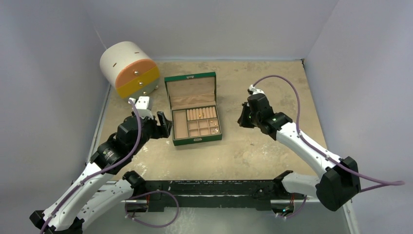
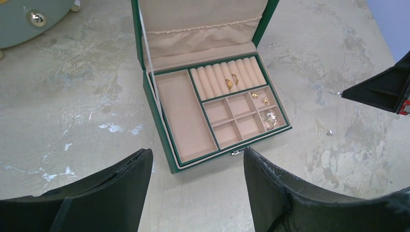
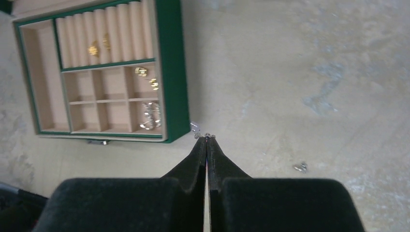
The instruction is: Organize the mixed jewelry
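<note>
We see two gold rings (image 3: pixel 93 49) on the ring rolls of the open green jewelry box (image 1: pixel 196 140). Gold earrings (image 3: pixel 141 71) lie in its far-right small compartment and silvery pieces (image 3: pixel 151 116) in the near-right one. The right gripper holds a silvery piece (image 3: pixel 195 127) above the table (image 1: pixel 272 156) just off the box's near right corner, and a second stray piece (image 3: pixel 300 167) lies farther right. The right gripper (image 3: pixel 207 137) is pinched closed beside that corner. The left gripper (image 2: pixel 197 153), spread wide and empty, sits just left of the box. A round drawer cabinet (image 1: pixel 129 68) stands far left.
</note>
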Robot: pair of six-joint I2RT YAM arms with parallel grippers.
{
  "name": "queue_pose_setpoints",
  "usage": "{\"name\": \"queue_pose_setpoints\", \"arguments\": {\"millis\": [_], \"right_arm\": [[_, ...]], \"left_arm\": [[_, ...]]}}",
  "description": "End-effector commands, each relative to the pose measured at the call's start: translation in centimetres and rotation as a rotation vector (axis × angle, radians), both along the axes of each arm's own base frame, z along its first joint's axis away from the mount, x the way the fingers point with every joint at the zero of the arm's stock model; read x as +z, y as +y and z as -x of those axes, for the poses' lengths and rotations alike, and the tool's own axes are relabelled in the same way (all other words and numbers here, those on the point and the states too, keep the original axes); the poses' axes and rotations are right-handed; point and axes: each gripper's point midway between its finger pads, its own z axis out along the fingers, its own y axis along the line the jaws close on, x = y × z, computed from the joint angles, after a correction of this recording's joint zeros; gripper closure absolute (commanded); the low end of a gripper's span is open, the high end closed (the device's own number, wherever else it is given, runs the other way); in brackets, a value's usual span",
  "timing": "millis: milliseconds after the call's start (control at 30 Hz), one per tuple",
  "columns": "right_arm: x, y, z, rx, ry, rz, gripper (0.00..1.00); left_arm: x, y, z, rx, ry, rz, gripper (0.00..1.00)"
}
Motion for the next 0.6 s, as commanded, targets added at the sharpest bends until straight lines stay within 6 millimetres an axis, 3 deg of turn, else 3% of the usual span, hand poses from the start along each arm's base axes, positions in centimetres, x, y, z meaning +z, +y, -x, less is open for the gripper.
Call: {"name": "queue_pose_setpoints", "arguments": {"millis": [0,333,567], "right_arm": [[3.8,4.6,-1.3,0.162,-0.091,-0.062,1.0],[2.3,12.9,-0.3,0.359,-0.051,-0.016,1.0],[0.4,15.9,-0.1,0.407,-0.007,0.022,1.0]], "left_arm": [[1.2,0.0,-0.4,0.004,-0.04,0.022,0.31],[1.4,0.1,-0.3,0.008,-0.049,0.027,0.31],[1.4,0.1,-0.3,0.007,-0.048,0.026,0.31]]}}
